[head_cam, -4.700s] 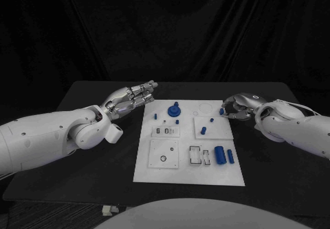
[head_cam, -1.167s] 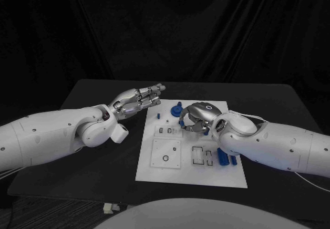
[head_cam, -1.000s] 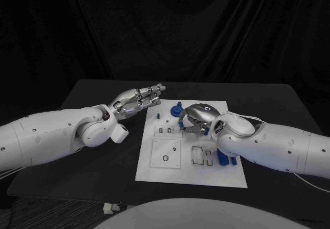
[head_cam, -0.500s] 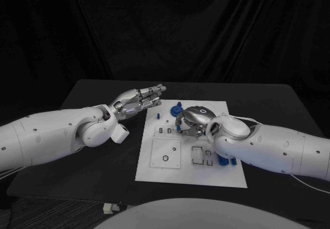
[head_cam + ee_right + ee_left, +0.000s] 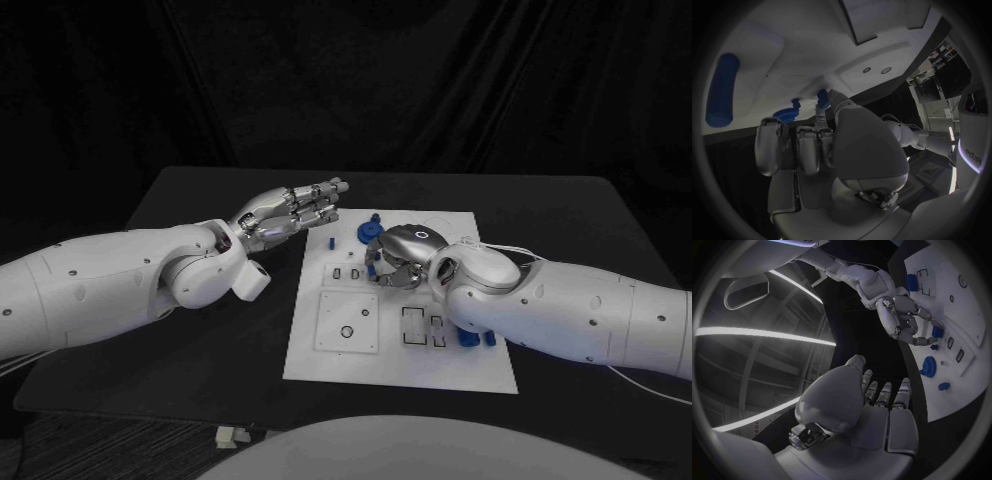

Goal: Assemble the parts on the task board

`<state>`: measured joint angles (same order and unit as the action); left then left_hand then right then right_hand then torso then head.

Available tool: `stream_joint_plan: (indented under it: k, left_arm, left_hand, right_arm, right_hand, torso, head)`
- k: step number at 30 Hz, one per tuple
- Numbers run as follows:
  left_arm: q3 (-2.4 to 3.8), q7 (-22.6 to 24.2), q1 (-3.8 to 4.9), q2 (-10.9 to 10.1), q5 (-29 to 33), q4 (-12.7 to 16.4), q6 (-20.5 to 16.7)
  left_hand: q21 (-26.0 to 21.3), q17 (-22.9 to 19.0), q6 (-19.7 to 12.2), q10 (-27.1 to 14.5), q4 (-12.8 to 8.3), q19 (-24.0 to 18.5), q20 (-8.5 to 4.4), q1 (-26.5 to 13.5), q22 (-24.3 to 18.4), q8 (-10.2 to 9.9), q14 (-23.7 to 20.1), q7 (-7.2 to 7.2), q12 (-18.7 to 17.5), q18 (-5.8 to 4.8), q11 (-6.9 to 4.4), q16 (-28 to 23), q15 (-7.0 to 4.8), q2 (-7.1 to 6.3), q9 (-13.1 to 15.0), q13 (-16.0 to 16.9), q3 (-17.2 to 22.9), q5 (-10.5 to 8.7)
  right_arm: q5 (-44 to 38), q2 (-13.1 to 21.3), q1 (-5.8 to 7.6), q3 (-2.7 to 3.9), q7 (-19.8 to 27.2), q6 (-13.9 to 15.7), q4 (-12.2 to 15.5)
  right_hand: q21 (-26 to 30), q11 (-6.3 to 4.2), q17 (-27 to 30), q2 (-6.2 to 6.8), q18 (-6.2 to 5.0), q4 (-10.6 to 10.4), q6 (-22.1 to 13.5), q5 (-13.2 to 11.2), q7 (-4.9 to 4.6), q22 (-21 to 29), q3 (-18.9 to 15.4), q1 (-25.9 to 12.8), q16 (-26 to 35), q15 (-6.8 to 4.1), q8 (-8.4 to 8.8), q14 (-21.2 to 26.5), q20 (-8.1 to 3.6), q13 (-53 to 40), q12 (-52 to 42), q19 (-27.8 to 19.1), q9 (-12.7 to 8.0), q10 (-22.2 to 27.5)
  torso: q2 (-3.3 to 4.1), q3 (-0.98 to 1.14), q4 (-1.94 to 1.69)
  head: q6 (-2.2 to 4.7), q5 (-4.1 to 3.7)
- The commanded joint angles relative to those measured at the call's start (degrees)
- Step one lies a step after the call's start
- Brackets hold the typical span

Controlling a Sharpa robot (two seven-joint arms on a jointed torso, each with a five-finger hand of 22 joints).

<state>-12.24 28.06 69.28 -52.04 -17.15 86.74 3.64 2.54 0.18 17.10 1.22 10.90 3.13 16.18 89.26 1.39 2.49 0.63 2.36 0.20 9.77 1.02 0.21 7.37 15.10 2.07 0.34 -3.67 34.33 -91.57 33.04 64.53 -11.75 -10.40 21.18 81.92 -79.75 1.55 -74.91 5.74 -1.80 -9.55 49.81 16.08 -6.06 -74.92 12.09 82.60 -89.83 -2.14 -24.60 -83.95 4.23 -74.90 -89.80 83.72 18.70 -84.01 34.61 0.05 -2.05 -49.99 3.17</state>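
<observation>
The white task board lies mid-table. My right hand hovers low over the board's far middle, beside the blue knob part. It pinches a small blue peg between thumb and a fingertip; the left wrist view shows that peg at the fingertips of the right hand. My left hand is raised off the board's far left corner, fingers straight and apart, holding nothing. A small blue peg stands near the board's left edge.
Blue cylinders lie on the board's right side, half hidden under my right forearm; one long cylinder shows in the right wrist view. One square white plate with round holes sits on the board's near left. Black table surrounds the board.
My right hand has carried the blue peg from the board's far right edge to its far middle, and now holds still. The left hand has barely moved.
</observation>
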Motion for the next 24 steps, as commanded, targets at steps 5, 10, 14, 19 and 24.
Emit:
stream_joint_plan:
  k: [5, 10, 14, 19, 24]
  left_arm:
    - [0.06, 0.3, -0.05, 0.1, 0.1, 0.1, 0.7]
    - [0.06, 0.3, -0.05, 0.1, 0.1, 0.1, 0.7]
    - [0.06, 0.3, -0.05, 0.1, 0.1, 0.1, 0.7]
    - [0.06, 0.3, -0.05, 0.2, 0.1, 0.1, 0.7]
    - [0.06, 0.3, -0.05, 0.2, 0.1, 0.0, 0.7]
  left_hand:
    - [0.3, 0.1, 0.3, 0.0, 0.2, 0.0, 0.18, 0.5, 0.0, -0.2, 0.0, 0.10, 0.2, 0.53, 0.37, 0.1, 0.37, 0.05, 0.1, 0.0, 0.3, 0.20]
    - [0.3, 0.1, 0.3, 0.0, 0.2, 0.0, 0.18, 0.5, 0.0, -0.2, 0.0, 0.10, 0.2, 0.53, 0.37, 0.1, 0.37, 0.05, 0.1, 0.0, 0.3, 0.20]
    - [0.3, 0.1, 0.3, 0.0, 0.2, 0.0, 0.18, 0.5, 0.0, -0.2, 0.0, 0.10, 0.2, 0.53, 0.37, 0.1, 0.37, 0.05, 0.1, 0.0, 0.3, 0.20]
    - [0.3, 0.1, 0.3, 0.0, 0.2, 0.0, 0.18, 0.5, 0.0, -0.2, 0.0, 0.10, 0.2, 0.53, 0.37, 0.1, 0.37, 0.05, 0.1, 0.0, 0.3, 0.20]
    - [0.3, 0.1, 0.2, -0.1, 0.0, 0.1, 0.19, 0.5, 0.0, -0.2, 0.0, 0.25, 0.2, 0.52, 0.38, 0.0, 0.36, 0.03, 0.1, 0.0, 0.5, 0.22]
  right_arm:
    - [-0.5, -0.2, -0.22, -0.05, -1.2, -1.5, -0.1]
    - [-0.5, -0.2, -0.22, -0.05, -1.2, -1.6, -0.2]
    - [-0.5, -0.3, -0.22, -0.05, -1.2, -1.7, -0.3]
    - [-0.5, -0.3, -0.22, -0.05, -1.2, -1.9, -0.4]
    - [-0.5, -0.4, -0.22, -0.05, -1.2, -2.0, -0.5]
  right_hand:
    - [0.7, 0.34, -15.1, 0.08, -1.20, 0.2, -0.5, -1.1, -0.16, -11.0, -0.3, -1.1, -0.2, 0.36, 0.56, -6.1, 0.27, -15.1, -0.2, -0.6, -0.2, -6.0]
    - [1.2, 0.68, -15.1, 0.32, -1.27, 0.3, -1.9, -2.5, -0.57, -10.9, -0.6, -1.7, -0.2, 0.62, 1.52, -6.1, 0.49, -15.1, -0.2, -0.7, -0.6, -6.0]
    - [1.3, 0.86, -15.1, 0.47, -1.29, 0.4, -2.7, -3.1, -0.79, -10.8, -0.8, -1.9, -0.2, 0.78, 2.02, -6.0, 0.63, -15.1, -0.2, -0.8, -0.8, -6.0]
    - [1.5, 0.95, -15.0, 0.71, -1.33, 0.5, -3.7, -3.7, -0.98, -10.8, -1.0, -2.1, -0.1, 0.89, 2.66, -6.0, 0.76, -15.1, -0.2, -0.9, -1.1, -6.0]
    - [1.8, 0.97, -14.8, 0.87, -1.38, 0.5, -4.7, -4.2, -1.13, -10.7, -1.2, -2.2, 0.0, 0.93, 3.26, -6.0, 0.83, -15.1, -0.2, -0.9, -1.4, -6.0]
  torso:
    - [-0.01, 0.04, 0.04]
    - [0.01, 0.04, 0.10]
    - [0.01, 0.06, 0.01]
    - [0.02, 0.07, 0.00]
    - [-0.03, 0.07, -0.05]
  head:
    - [-0.01, 0.06]
    - [-0.01, 0.18]
    - [-0.01, 0.05]
    - [-0.01, 0.02]
    - [-0.01, 0.05]
